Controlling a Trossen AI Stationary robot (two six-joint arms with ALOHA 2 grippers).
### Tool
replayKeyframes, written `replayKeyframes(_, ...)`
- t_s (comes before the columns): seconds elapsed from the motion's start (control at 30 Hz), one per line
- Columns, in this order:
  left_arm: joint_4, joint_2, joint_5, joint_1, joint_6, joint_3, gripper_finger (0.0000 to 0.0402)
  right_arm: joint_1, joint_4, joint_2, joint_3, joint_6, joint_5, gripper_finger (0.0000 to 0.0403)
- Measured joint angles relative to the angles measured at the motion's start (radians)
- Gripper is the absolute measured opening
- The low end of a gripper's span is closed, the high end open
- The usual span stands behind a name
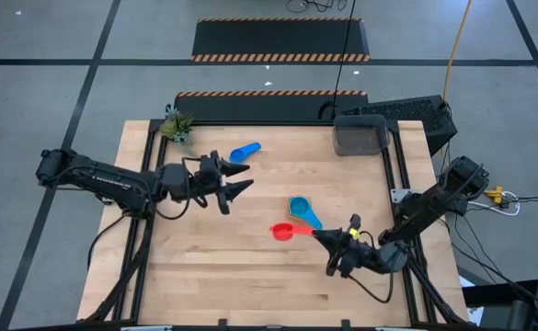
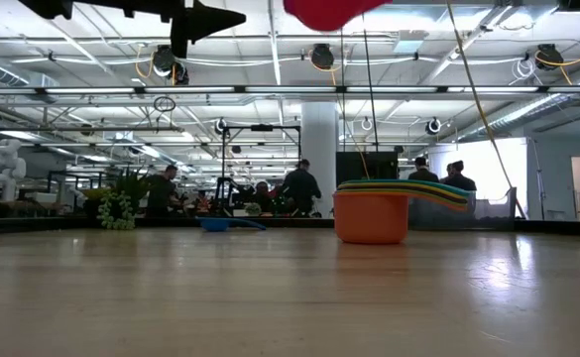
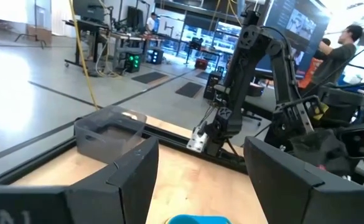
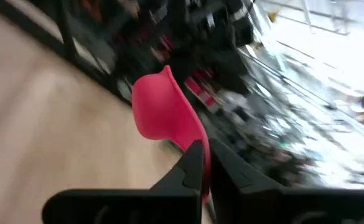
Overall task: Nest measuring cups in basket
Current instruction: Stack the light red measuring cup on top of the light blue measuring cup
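My right gripper is shut on a red measuring cup, held high above the table's right half. Just beyond it stands a nested stack of cups, light blue on top, its orange bottom cup on the table. A blue cup lies on its side farther back toward the left. The dark grey basket stands at the far right corner. My left gripper hovers open left of the stack, level, touching nothing. My right gripper pinches the red cup's short handle between its two shut fingers. The fingers come in level from the table's right side, along the handle. The cup is lifted clear of the table, its bowl sticking out past the fingertips and held upright.
A small green plant sits at the far left corner and a black box stands beyond the basket. Bare wood stretches across the near half. People stand in the room behind the table.
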Motion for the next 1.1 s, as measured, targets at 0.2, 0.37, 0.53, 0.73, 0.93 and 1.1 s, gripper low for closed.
replayKeyframes(0.2,0.000,0.000,-0.028,-0.029,0.003,0.000,0.0237,0.071,-0.049,-0.005,0.030,-0.098,0.159,0.0000)
replayKeyframes(0.37,0.001,0.000,-0.050,-0.035,0.004,0.000,0.0237,0.081,-0.235,-0.006,0.031,-0.036,0.191,0.0000)
replayKeyframes(0.53,-0.013,0.000,-0.050,-0.038,0.003,0.000,0.0237,0.080,-0.621,-0.131,0.031,0.033,0.190,0.0000)
replayKeyframes(0.73,-0.012,0.000,-0.050,-0.038,0.003,0.000,0.0237,0.057,-0.826,-0.363,0.018,0.156,0.277,0.0000)
replayKeyframes(0.93,-0.005,0.000,-0.050,-0.038,0.007,0.000,0.0237,0.053,-0.817,-0.341,-0.021,0.361,0.354,0.0000)
replayKeyframes(1.1,-0.006,0.000,-0.050,-0.038,0.006,0.000,0.0237,0.053,-0.514,-0.195,-0.021,0.214,0.373,0.0000)
